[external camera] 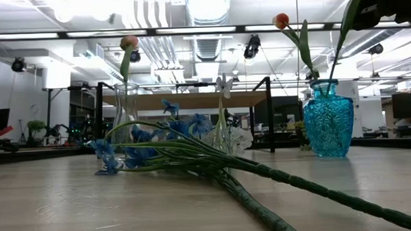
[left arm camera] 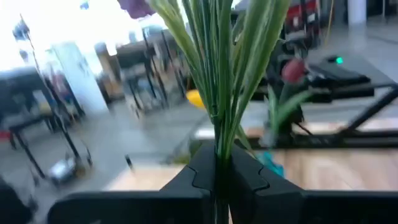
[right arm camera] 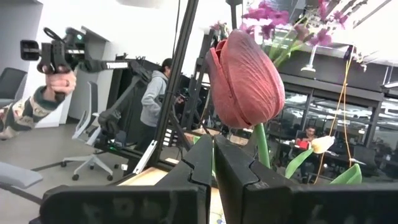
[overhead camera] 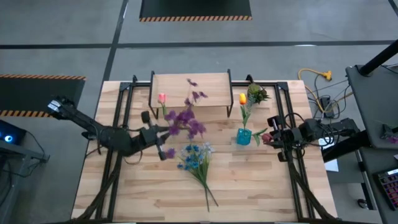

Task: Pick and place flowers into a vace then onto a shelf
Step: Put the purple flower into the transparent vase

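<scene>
1. Pinching the purple flowers (overhead camera: 185, 119) by their stems, my left gripper (overhead camera: 157, 134) hangs left of the blue vase (overhead camera: 244, 136).
2. My right gripper (overhead camera: 272, 138) is shut and empty beside a dark red tulip (right arm camera: 244, 79) just right of that vase, nearer.
3. Blue flowers (overhead camera: 194, 157) lie on the table (overhead camera: 261, 193), stems toward its front; the shelf (overhead camera: 211, 83) stands behind.
</scene>
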Robot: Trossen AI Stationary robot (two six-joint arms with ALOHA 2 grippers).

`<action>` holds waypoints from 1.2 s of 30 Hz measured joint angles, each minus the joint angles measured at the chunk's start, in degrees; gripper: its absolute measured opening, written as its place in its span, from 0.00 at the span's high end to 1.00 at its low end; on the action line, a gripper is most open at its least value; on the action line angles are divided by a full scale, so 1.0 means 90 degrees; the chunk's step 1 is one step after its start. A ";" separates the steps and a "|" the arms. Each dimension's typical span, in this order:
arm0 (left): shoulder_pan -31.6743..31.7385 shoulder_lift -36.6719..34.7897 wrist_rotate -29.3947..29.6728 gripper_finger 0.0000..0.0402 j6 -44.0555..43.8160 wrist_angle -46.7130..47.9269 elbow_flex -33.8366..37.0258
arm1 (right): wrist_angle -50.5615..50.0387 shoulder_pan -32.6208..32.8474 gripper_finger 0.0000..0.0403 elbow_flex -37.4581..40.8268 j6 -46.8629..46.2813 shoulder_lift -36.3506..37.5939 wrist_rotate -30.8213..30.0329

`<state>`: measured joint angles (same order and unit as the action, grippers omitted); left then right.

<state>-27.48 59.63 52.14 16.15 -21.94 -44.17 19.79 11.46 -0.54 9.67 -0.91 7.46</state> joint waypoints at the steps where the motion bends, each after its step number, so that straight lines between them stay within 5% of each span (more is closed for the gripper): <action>1: 0.0151 -0.0042 -0.0104 1.00 0.0288 -0.0502 0.0265 | 0.0007 0.0002 0.98 0.0000 0.0000 0.0000 0.0000; 10: 0.1256 -0.0369 -0.1336 1.00 0.0253 -0.2204 0.1832 | 0.0017 0.0000 0.98 0.0000 -0.0027 0.0000 0.0000; 24: 0.2694 -0.0424 -0.3269 1.00 -0.0426 -0.2403 0.2400 | 0.0013 0.0002 0.98 0.0000 -0.0009 -0.0007 0.0000; 36: 0.2766 -0.0424 -0.3478 1.00 -0.0688 -0.2333 0.2886 | -0.0004 0.0001 0.98 0.0000 -0.0027 -0.0007 0.0000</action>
<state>-2.59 55.81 20.84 9.95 -42.93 -18.20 19.76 11.48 -0.54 9.43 -0.98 7.46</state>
